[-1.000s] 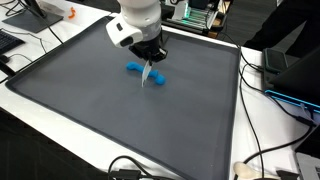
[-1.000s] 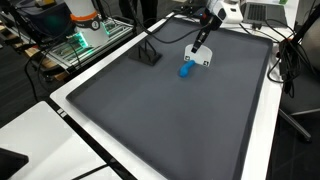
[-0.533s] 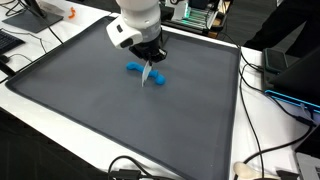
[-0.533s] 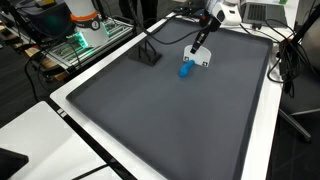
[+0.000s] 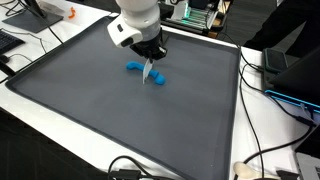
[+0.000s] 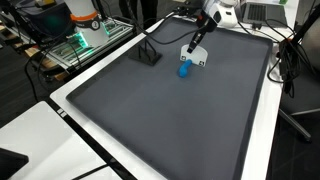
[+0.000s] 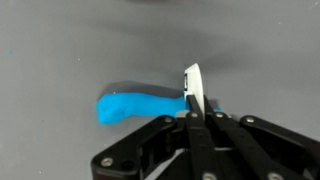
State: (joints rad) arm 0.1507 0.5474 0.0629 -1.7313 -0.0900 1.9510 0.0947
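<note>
Hanging low over the dark grey table point(image 5: 80, 105) with the gripper point(image 5: 149, 62), upper middle in an exterior view. Pinching a thin white strip point(image 7: 192, 82) upright between narrow fingers point(image 7: 163, 126). Just below, lying flat on the table: a blue object point(image 7: 135, 106), left of centre in the wrist view, middle meeting the strip. Cannot tell whether joined.

Blue object point(image 7: 135, 106) rests on the grey mat point(image 7: 60, 50), white blade upright.
</note>
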